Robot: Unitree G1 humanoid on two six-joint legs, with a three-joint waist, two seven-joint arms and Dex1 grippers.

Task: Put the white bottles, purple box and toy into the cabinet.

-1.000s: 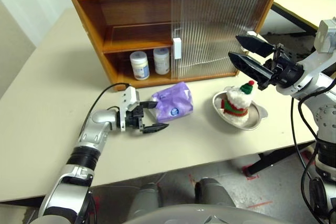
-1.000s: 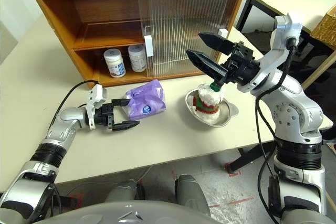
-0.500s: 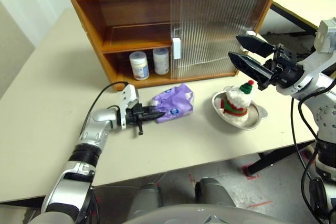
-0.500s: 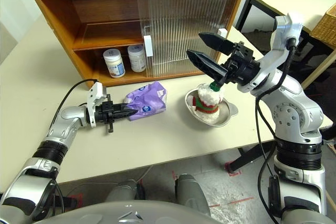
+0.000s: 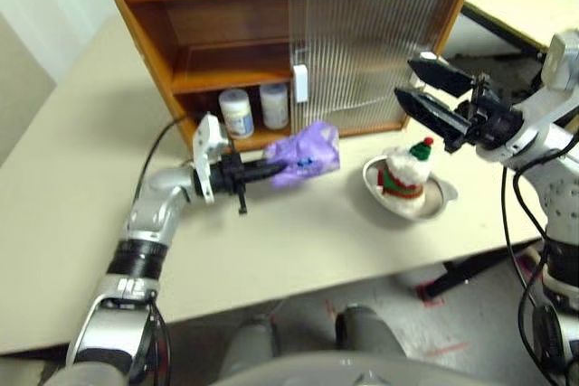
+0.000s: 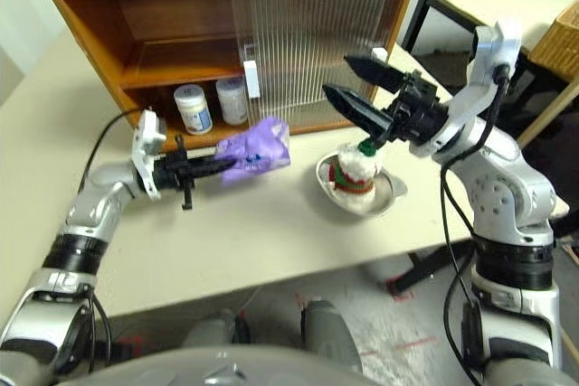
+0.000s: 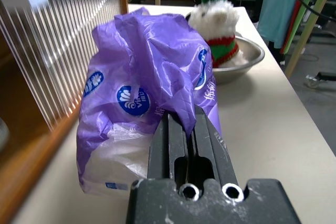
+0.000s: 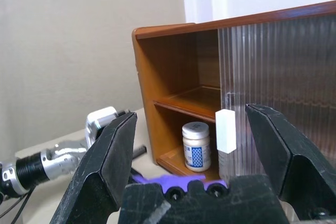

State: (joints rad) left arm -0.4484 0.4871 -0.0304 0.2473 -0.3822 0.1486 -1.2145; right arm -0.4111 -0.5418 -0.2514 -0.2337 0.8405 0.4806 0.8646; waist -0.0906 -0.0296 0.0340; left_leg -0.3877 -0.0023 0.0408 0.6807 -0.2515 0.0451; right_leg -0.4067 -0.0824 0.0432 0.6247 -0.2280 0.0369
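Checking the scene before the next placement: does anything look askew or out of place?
Only the purple box: it hangs crumpled and tilted from the left gripper, pinched by one edge. The toy sits upright in its metal dish.

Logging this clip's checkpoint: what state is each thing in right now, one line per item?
purple box: pinched at its edge by the left tool, off the table, outside the cabinet.
left tool: shut on the purple box.
right tool: open, empty, above the toy.
white bottles: upright on the cabinet's bottom level.
toy: upright in the metal dish.
cabinet: left side open, sliding doors cover the right side.
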